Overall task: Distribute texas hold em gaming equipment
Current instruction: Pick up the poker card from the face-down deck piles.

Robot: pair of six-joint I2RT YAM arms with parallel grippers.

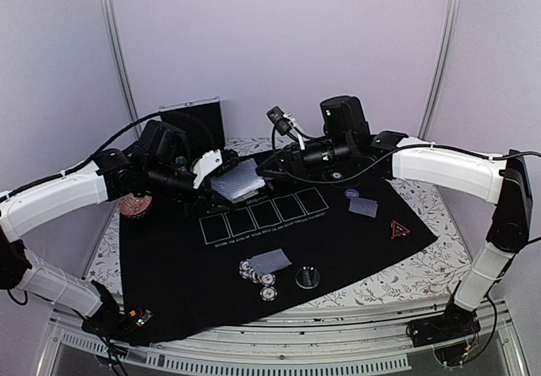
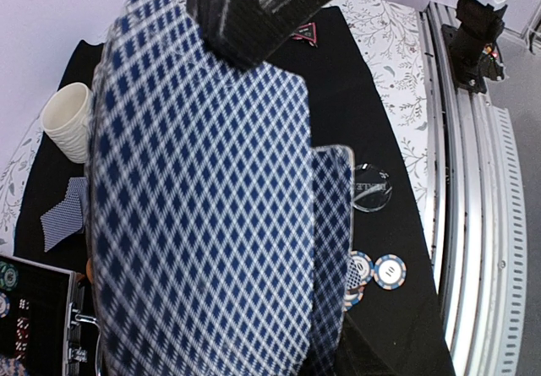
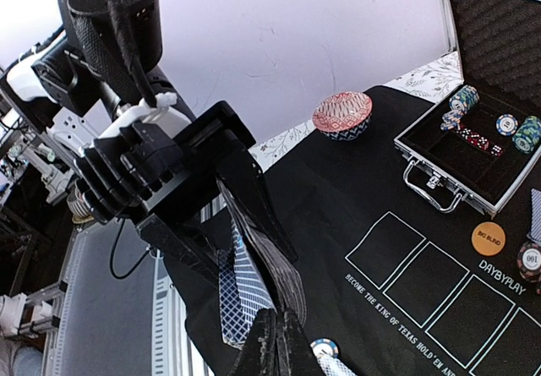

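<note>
Within left gripper (image 1: 224, 171), playing cards (image 1: 239, 182)

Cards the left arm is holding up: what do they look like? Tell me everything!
The cards are a thin stack with blue-and-white diamond-checked backs. The left tool pinches them and holds them tilted in the air above the black mat. One card sticks out past the stack's side. The right tool is shut right at their edge; whether it grips that card is unclear.
</note>
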